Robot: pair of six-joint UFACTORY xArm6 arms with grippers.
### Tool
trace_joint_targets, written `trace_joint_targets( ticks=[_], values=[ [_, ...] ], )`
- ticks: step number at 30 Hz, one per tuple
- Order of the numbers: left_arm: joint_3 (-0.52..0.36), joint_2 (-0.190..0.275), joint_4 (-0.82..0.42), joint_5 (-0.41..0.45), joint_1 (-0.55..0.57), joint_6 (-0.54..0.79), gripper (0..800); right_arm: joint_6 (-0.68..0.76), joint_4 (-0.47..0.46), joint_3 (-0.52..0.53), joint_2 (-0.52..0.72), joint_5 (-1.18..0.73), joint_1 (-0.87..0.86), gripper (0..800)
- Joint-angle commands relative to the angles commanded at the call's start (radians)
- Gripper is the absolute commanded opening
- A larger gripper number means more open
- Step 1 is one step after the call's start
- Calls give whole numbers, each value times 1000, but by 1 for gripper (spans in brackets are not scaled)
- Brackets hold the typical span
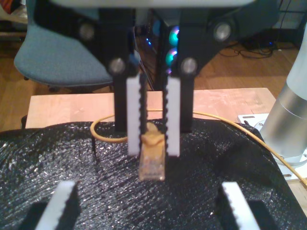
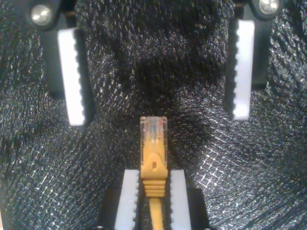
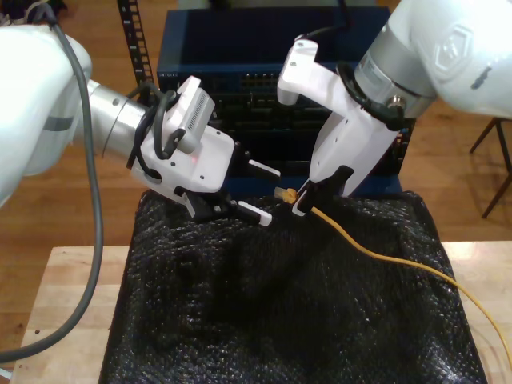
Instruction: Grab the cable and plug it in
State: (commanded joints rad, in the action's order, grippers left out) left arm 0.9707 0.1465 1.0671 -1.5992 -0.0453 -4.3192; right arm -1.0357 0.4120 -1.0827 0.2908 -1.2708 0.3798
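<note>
The orange-yellow cable point(image 3: 384, 260) runs across the black padded mat point(image 3: 272, 312) from the exterior view's right. Its clear plug point(image 2: 153, 134) sticks out past the pads of my second gripper point(image 2: 153, 175), which is shut on the plug's boot. In the exterior view that gripper point(image 3: 298, 198) hangs above the mat's far edge on the arm at the right. My first gripper point(image 3: 274, 194) faces it from the exterior view's left, open, its white pads point(image 1: 62, 201) spread wide. The plug point(image 1: 152, 165) points toward the gap between them, a short way from my first gripper point(image 1: 148, 188).
A blue rack unit point(image 3: 240, 48) with rows of ports stands behind the mat. The mat lies on a wooden table point(image 3: 64, 296). An office chair point(image 1: 57, 57) and an arm's silver base point(image 1: 288, 115) stand beyond the table in the first wrist view.
</note>
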Motion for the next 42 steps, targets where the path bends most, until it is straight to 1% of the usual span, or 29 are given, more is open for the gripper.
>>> trace_joint_targets(
  ticks=[4,8,10,16,18,21,23,39,42],
  values=[
    [0,0,0,-6,0,0,592,0,0,0,-3,0,0,4],
    [0,0,2,-20,0,0,534,0,0,-2,-8,2,2,4],
    [-2,0,11,-20,0,0,485,0,0,-6,-14,2,0,4],
    [-28,0,58,-21,-2,0,420,0,0,-9,-15,2,2,4],
    [-31,0,60,-21,-3,0,377,0,0,-9,-15,2,2,4],
    [-34,0,60,-20,-3,-2,361,0,0,-9,-15,2,2,4],
    [-34,0,58,-20,-3,-2,337,0,0,-9,-15,2,2,4],
    [-34,2,60,-20,-5,-6,275,0,0,-8,-14,0,0,4],
    [-34,2,60,-20,-5,-6,232,0,0,-8,-14,0,0,4]
  ],
)
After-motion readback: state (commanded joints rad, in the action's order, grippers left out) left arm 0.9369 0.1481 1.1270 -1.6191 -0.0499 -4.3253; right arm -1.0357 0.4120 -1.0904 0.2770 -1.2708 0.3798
